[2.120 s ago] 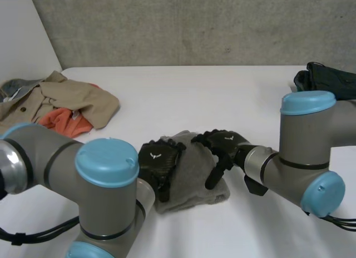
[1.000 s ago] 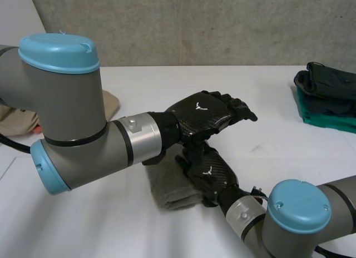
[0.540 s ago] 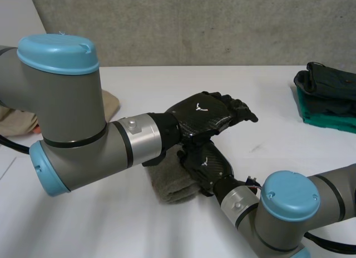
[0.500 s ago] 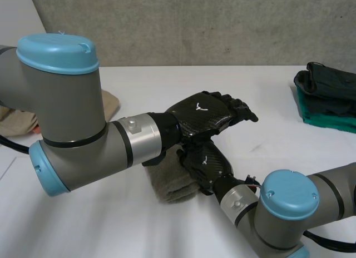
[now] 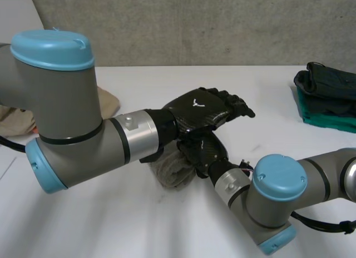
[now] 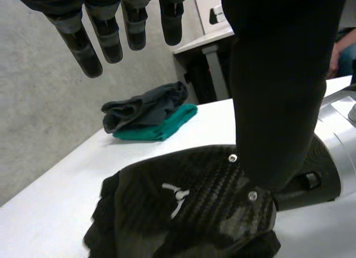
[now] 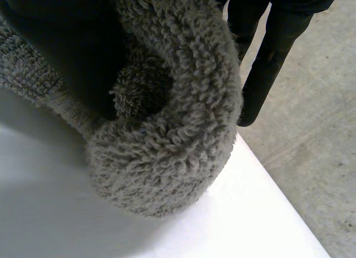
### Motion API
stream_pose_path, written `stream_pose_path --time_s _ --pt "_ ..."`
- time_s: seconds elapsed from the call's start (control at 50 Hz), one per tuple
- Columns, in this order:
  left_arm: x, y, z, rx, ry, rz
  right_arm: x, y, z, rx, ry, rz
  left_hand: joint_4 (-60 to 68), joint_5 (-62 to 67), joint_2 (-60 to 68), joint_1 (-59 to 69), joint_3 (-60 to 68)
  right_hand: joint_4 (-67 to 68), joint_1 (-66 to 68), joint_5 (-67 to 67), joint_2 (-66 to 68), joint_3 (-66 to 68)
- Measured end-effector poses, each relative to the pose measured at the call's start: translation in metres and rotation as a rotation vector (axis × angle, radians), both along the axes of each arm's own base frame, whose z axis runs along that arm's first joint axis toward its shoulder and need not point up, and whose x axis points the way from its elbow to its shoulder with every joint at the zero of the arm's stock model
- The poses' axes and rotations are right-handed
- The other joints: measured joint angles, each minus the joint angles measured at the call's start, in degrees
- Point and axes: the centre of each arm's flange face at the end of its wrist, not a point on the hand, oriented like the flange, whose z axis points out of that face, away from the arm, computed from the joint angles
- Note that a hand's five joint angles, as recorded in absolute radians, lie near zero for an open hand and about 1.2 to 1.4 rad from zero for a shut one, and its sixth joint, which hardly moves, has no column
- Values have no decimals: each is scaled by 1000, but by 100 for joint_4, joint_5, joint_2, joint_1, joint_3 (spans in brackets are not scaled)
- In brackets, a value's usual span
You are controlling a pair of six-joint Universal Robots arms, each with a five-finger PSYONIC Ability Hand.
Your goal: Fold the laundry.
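the towel, flat a moment ago, is now gripped bunched by the right hand; the left hand is held open above. folding seems done.

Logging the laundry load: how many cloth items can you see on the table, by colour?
Grey towel: 1
Beige garment: 1
Dark garment: 1
Green cloth: 1
Orange-red cloth: 1
Total: 5
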Motion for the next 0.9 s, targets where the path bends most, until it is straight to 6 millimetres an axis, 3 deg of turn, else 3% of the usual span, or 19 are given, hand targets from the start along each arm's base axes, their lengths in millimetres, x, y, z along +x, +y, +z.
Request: stream_pose_path --time_s 0.08,0.2,0.22,0.26,0.32,0.42,0.46,0.48,0.52,0.54,0.62,0.72,0.78,0.9 --pt "6 -8 7 -14 12 25 -5 -16 9 -21 -13 -35 0 0 0 0 0 32 34 0 0 0" --pt "13 -17 18 -40 32 55 -26 -63 33 -80 -47 -130 0 0 0 0 0 48 97 50 0 0" --pt "13 -17 18 -40 32 55 -26 -63 33 -80 -47 -130 0 0 0 0 0 48 97 50 0 0" --pt "16 -20 26 -59 46 67 -38 -93 52 -129 -79 -171 0 0 0 0 0 49 97 94 0 20" --pt "17 -22 31 -74 59 74 -47 -114 69 -169 -117 -196 0 0 0 0 0 54 132 98 0 51" --pt "17 -27 40 -105 97 85 -78 -175 128 -278 -282 -261 0 0 0 0 0 76 163 98 53 101" --pt "17 -28 41 -107 106 89 -87 -186 139 -298 -316 -276 0 0 0 0 0 76 163 98 53 104" --pt "17 -29 42 -107 112 92 -104 -205 156 -336 -369 -302 0 0 0 0 0 76 163 98 53 105" --pt "18 -31 42 -107 119 96 -126 -225 172 -380 -412 -336 0 0 0 0 0 76 163 98 53 104" --pt "18 -31 42 -107 120 97 -131 -229 175 -391 -420 -343 0 0 0 0 0 76 163 98 53 105" --pt "18 -33 43 -106 126 101 -188 -269 194 -494 -463 -427 0 0 0 0 0 76 163 130 53 105" --pt "18 -34 43 -109 127 103 -243 -304 182 -532 -468 -479 0 0 0 0 0 77 163 140 53 105" --pt "18 -35 43 -110 127 103 -270 -322 154 -489 -468 -475 0 0 0 0 0 77 163 140 53 105" --pt "17 -36 39 -100 121 103 -313 -343 63 -319 -454 -427 0 0 0 0 0 77 163 157 53 105"
